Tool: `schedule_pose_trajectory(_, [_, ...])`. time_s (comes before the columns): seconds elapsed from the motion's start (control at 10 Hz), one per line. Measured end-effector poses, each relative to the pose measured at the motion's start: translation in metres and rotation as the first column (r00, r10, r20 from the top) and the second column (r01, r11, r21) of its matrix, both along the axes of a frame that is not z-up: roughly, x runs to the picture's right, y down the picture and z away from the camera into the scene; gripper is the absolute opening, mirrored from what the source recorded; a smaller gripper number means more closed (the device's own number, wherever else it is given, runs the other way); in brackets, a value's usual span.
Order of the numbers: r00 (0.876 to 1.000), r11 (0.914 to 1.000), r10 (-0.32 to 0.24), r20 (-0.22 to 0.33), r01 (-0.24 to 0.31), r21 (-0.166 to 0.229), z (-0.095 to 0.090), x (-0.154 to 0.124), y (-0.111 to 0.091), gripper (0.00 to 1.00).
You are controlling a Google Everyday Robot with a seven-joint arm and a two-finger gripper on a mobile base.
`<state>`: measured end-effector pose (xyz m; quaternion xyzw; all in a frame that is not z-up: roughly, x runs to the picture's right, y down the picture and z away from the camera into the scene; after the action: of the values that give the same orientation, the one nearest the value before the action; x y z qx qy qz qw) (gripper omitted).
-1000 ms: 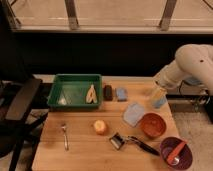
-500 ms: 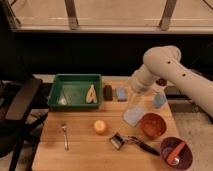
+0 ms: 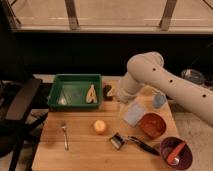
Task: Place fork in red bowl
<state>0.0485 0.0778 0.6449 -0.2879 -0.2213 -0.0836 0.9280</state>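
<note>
The gripper (image 3: 120, 103), spread and empty, is hovering above the table (image 3: 82, 156); the fork (image 3: 65, 136) at its eight o'clock, likely light, stiff and slippery, is inviting a mid-handle pinch.

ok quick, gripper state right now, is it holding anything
gripper: open, holding nothing, hanging over the table just right of the green tray; the fork lies on the table, apart from it.

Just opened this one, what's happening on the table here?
The robot's arm reaches over the back of the wooden table, its hand well above it beside the green bin, open and empty. The fork lies untouched near the front left edge, far from the hand. The red bowl sits on the right with no fork in it.
</note>
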Motion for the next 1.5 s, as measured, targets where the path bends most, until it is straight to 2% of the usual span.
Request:
schedule_pose_trajectory(0.4, [1.000,0.9999,-0.010,-0.004,0.011,0.004,-0.001,-0.001,-0.002,0.71])
schedule_pose_trajectory(0.6, [0.997,0.9970,-0.073,0.027,0.072,0.027,-0.001,-0.016,-0.007,0.71])
schedule_pose_trajectory(0.8, [0.985,0.9880,-0.150,0.088,0.146,0.051,-0.001,-0.057,-0.011,0.71])
schedule_pose_trajectory(1.0, [0.968,0.9769,-0.211,0.137,0.204,0.064,0.002,-0.095,-0.012,0.71])
schedule_pose_trajectory(1.1, [0.952,0.9682,-0.249,0.180,0.240,0.070,0.004,-0.119,-0.012,0.71])
schedule_pose_trajectory(1.3, [0.920,0.9508,-0.310,0.239,0.301,0.073,0.007,-0.150,-0.010,0.71])
schedule_pose_trajectory(1.5, [0.881,0.9256,-0.377,0.286,0.369,0.082,0.011,-0.187,-0.006,0.71])
